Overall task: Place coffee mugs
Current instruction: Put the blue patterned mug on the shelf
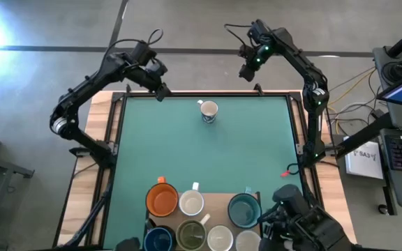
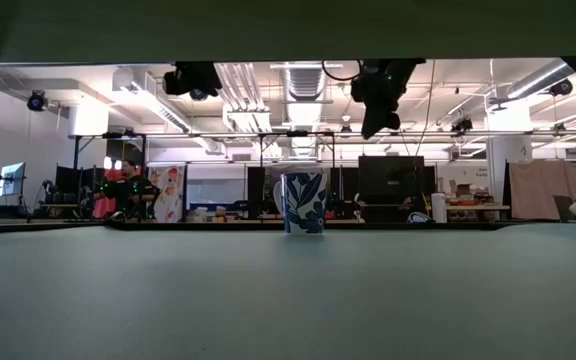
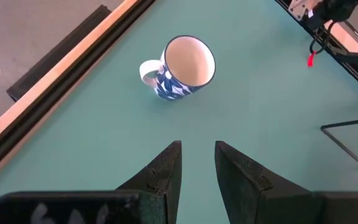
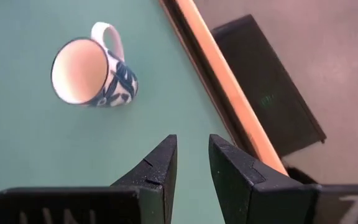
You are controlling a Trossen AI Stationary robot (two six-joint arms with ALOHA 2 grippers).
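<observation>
High view: 1 patterned mug (image 1: 209,111) stands alone, 7 mugs (image 1: 201,219) clustered opposite; left gripper (image 3: 196,168) and right gripper (image 4: 192,163) slightly parted, empty.

You see one mug (image 1: 209,111) standing upright and alone near the counter's (image 1: 257,146) far edge, about midway across. Seven mugs (image 1: 191,203) cluster at the near edge, touching or just beside one another. Each arm hangs above a far corner, well apart from the lone mug.
</observation>
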